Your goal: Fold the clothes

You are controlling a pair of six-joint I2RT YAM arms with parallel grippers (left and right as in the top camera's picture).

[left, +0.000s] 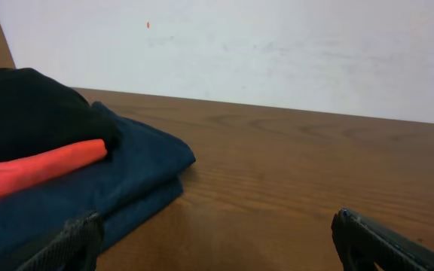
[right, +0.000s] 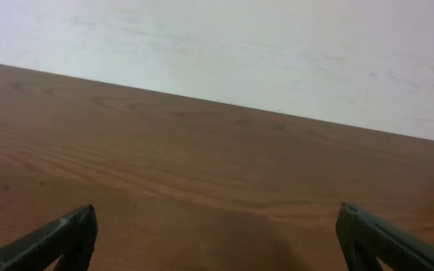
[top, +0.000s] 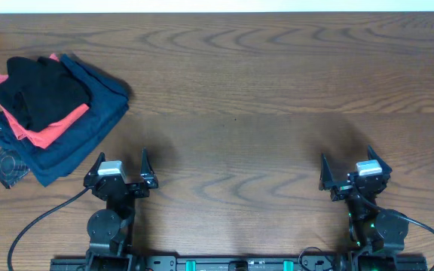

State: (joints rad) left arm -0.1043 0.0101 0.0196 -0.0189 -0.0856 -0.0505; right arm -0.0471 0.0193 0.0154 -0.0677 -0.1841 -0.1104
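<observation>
A black garment (top: 40,90) lies folded on top of a pile at the far left of the table; no logo shows on it. In the left wrist view it (left: 29,113) sits at the left edge, on top of the pile. My left gripper (top: 121,167) is open and empty at the near left, just right of the pile; its fingertips frame bare wood (left: 217,241). My right gripper (top: 355,169) is open and empty at the near right, over bare wood (right: 217,233).
Under the black garment lie a coral-red folded garment (top: 47,129) and a navy-blue folded garment (top: 89,113). A dark piece with a printed pattern (top: 2,158) sticks out at the pile's lower left. The wooden table (top: 262,98) meets a white wall at the far edge.
</observation>
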